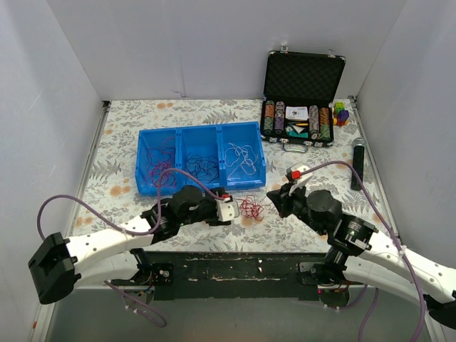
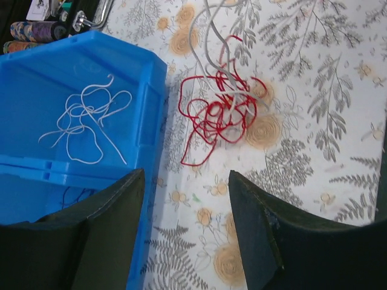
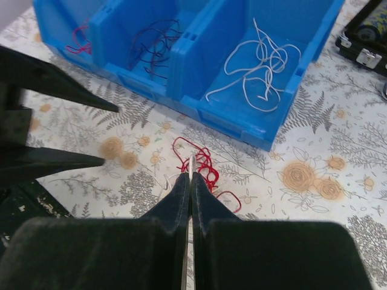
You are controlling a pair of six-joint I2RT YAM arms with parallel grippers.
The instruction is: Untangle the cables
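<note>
The right hand (image 3: 190, 176) was closed tight, its two fingers pressed flat together on a white cable (image 3: 191, 162) that came out from between the tips. From there the strand ran down into the red tangle (image 3: 204, 166), which lay on the flowered worktop (image 1: 114, 164) just in front of the blue bin (image 3: 242, 124). The left wrist view showed pale strands rising up and away from the knot, so the white cable looked threaded through the red loops rather than free of them.

The left hand (image 2: 186, 175) stood wide and empty, near the tangle on the bin side and not touching it.

To do this step well, the pull probably needed to be slow and along the strand's own line, since a quick tug would likely lift the whole knot or cinch it. The open left hand seemed best used to pin the red loops to the worktop. Once freed, the white cable likely belonged in the bin's right compartment, with the other white ones (image 3: 260, 66).
</note>
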